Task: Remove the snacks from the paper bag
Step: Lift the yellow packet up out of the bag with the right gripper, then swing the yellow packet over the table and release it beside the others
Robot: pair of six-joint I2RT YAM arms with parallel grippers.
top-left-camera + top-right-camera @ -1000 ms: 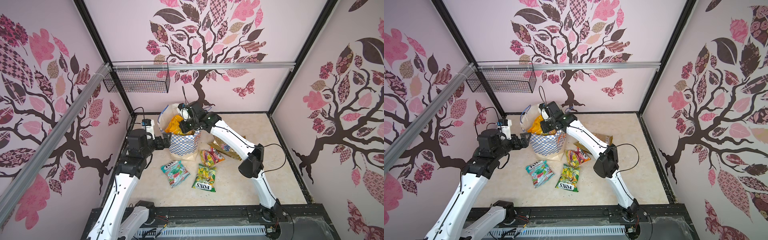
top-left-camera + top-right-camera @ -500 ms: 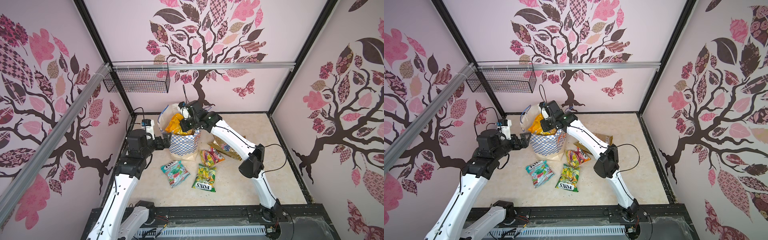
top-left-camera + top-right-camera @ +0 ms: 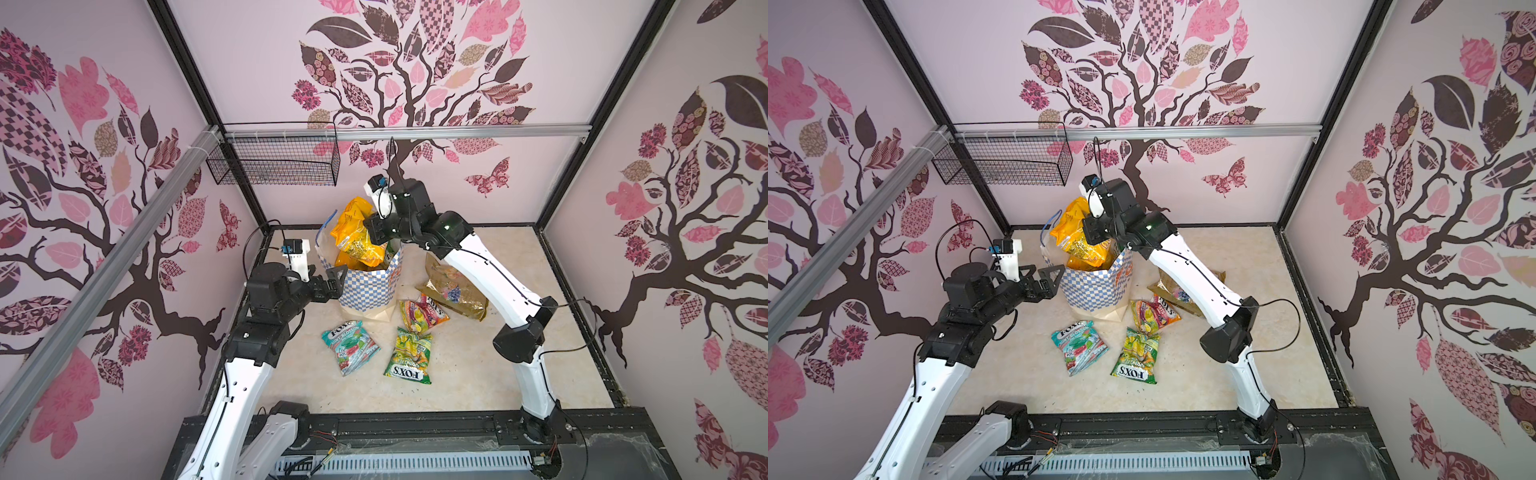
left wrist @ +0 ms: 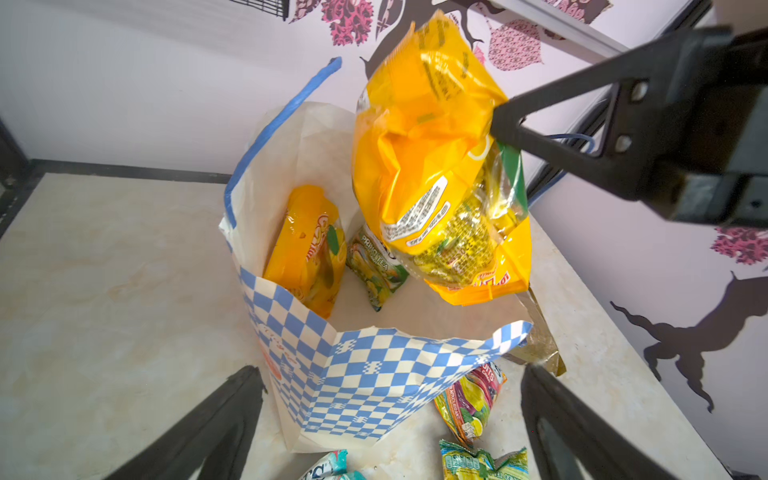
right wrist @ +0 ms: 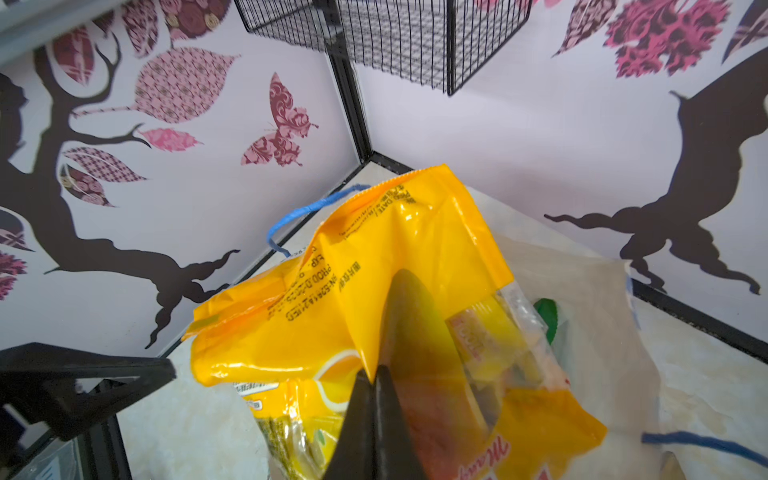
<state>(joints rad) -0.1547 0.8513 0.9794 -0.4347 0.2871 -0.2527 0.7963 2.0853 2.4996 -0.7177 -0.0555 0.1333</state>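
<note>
One crinkled yellow packet (image 4: 428,145) — glossy, black-printed.

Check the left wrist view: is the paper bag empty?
No, a yellow-orange packet and a small green packet lie inside the paper bag.

We see the blue-and-white checked paper bag (image 3: 368,291) standing upright and open, with an orange packet (image 4: 307,249) and a small green packet (image 4: 376,266) inside. A large yellow packet (image 3: 353,232) hangs over its mouth. A teal packet (image 3: 350,347), a green FOX'S packet (image 3: 409,357), an orange-pink packet (image 3: 422,312) and a gold-brown packet (image 3: 453,293) lie on the table (image 3: 478,374) beside it.
</note>
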